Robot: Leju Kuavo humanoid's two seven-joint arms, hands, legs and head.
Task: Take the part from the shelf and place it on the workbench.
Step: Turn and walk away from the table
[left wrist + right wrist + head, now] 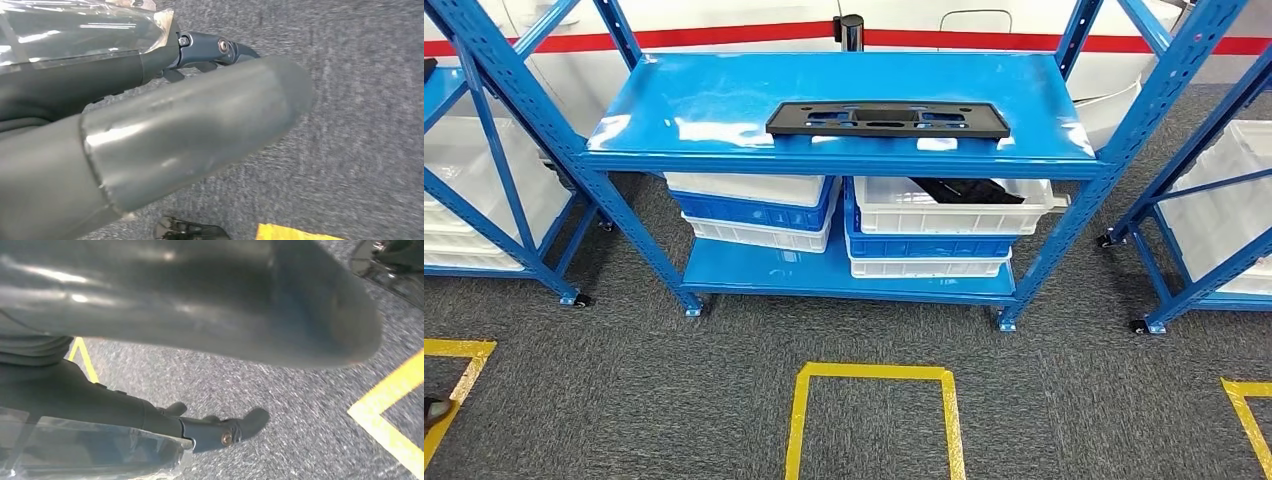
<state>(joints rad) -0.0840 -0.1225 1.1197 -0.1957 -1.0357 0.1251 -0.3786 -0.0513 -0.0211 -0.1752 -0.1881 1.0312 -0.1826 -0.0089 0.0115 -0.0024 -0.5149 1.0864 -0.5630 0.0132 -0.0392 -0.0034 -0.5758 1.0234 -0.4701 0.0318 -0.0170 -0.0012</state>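
A long flat black part [887, 119] with several cut-outs lies on the top board of the blue shelf [724, 100], near its front edge and right of centre. My left hand [175, 130] hangs over grey carpet, its thick grey thumb and its darker fingers [210, 50] stretched out and apart, with nothing between them. Over the carpet too hangs my right hand [210, 310], thumb and dark fingers [220, 432] spread, holding nothing.
White and blue bins [754, 205] are stacked on the lower board; the right one [944, 215] holds dark parts. More blue racks with white bins stand at the left [484, 190] and right [1214, 210]. Yellow tape [874, 375] marks a square on the carpet before the shelf.
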